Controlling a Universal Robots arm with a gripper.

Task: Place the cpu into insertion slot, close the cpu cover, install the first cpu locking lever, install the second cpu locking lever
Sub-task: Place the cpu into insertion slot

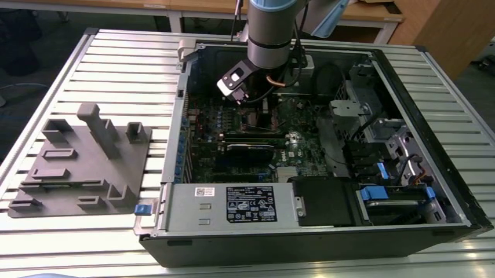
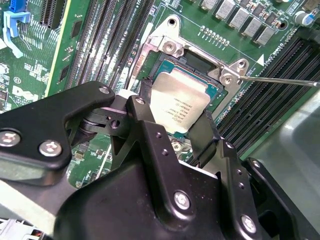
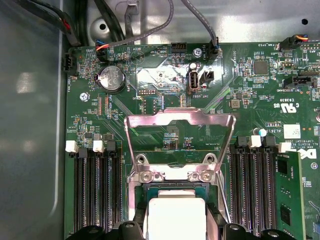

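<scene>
Grip report from inside the case: my gripper (image 2: 175, 109) is pinching the cpu (image 2: 181, 95) by two opposite edges, one black finger on each side. The chip sits right over the insertion slot (image 2: 198, 62), low enough that I honestly can't tell if it's seated or just above the contacts. Way I see it, the trick is keeping it dead flat and square to the dark rim, going straight down with no sideways nudge, and not pressing at all. Any tilt and a corner digs in, I reckon. Chip itself: flat square, dull silver-grey lid with small print, thin green edge peeking out around it. In the first wrist view the cpu cover (image 3: 150, 119) is flipped up and open beyond the slot, a shiny frame with a cut-out middle. A thin locking lever (image 2: 280, 81) sticks out to one side, and rows of dark memory slots (image 3: 92, 190) flank the socket on the green board (image 3: 235, 85)
</scene>
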